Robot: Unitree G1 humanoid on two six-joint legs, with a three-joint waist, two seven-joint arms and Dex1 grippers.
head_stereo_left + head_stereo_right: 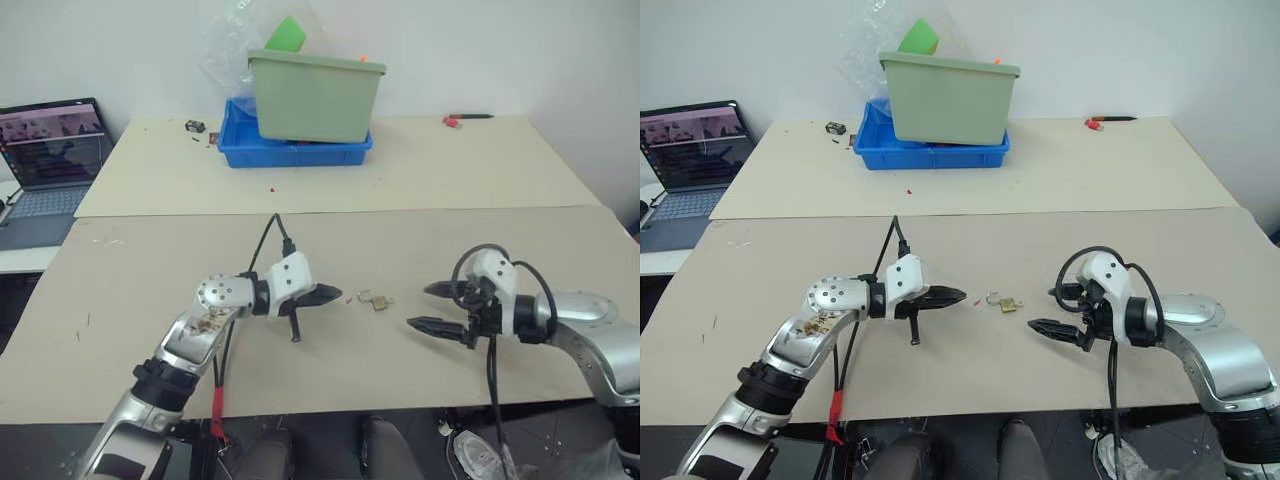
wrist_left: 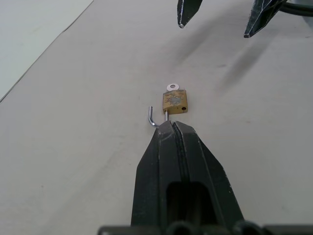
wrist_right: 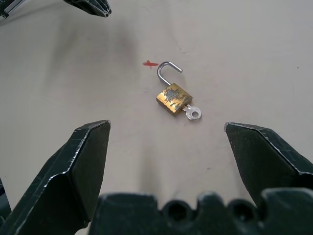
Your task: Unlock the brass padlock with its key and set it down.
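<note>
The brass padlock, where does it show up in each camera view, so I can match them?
Left eye: brass padlock lies on the table between the grippers.
Right eye: same spot, nearer centre.
Left wrist: just beyond the shut fingertips.
Right wrist: centred, between the open fingers.
Shared landmark: the key in its base.

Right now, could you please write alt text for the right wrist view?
A small brass padlock lies on the tan table, shackle swung open, key in its base. The right gripper frames it with fingers spread wide.
</note>
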